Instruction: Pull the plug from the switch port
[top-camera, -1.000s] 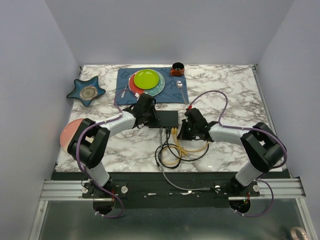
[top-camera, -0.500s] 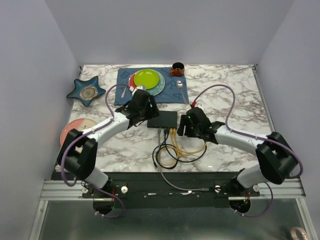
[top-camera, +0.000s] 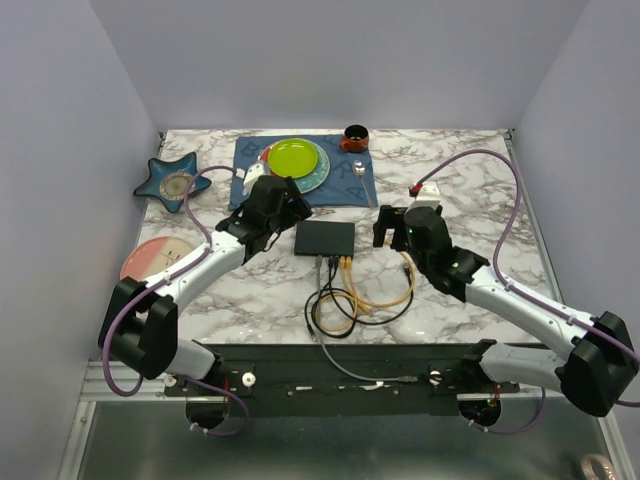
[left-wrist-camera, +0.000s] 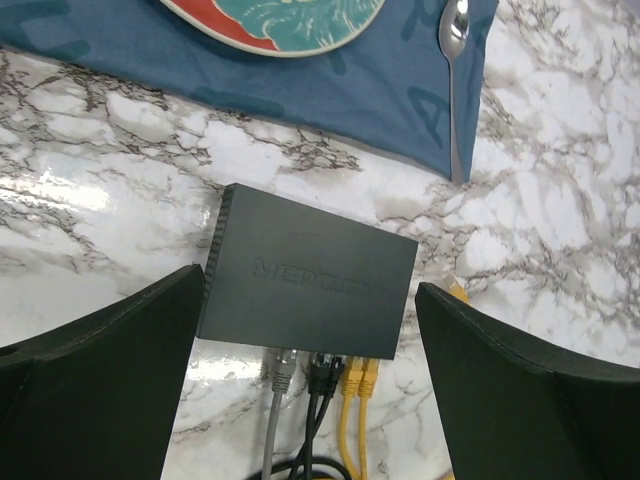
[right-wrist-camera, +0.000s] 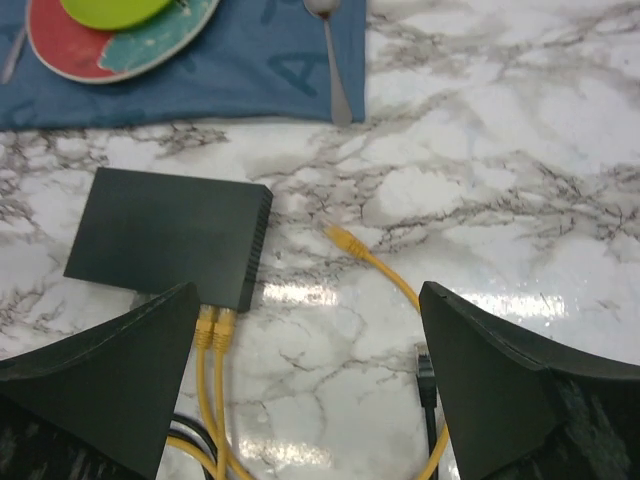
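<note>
The black switch (top-camera: 325, 238) lies flat on the marble; it shows too as the switch (left-wrist-camera: 310, 285) and the switch (right-wrist-camera: 165, 250). A grey plug (left-wrist-camera: 283, 372), black plugs (left-wrist-camera: 325, 372) and two yellow plugs (left-wrist-camera: 358, 377) sit in its near edge. One yellow plug (right-wrist-camera: 343, 240) lies loose to its right, beside a loose black plug (right-wrist-camera: 424, 365). My left gripper (top-camera: 268, 203) hovers open, up and left of the switch; in its wrist view the left gripper (left-wrist-camera: 310, 295) holds nothing. My right gripper (top-camera: 395, 226) hangs open to the right, also empty (right-wrist-camera: 308, 300).
A blue mat (top-camera: 345, 185) behind the switch carries a green plate (top-camera: 292, 157) on other plates, and a spoon (top-camera: 360, 172). An orange cup (top-camera: 354, 137) stands at the back. A star dish (top-camera: 173, 181) and pink plate (top-camera: 150, 258) sit left. Cables coil (top-camera: 350, 300) in front.
Both grippers have opened wide and drawn away from the switch: the left one up and slightly to the left, the right one out to the right.
</note>
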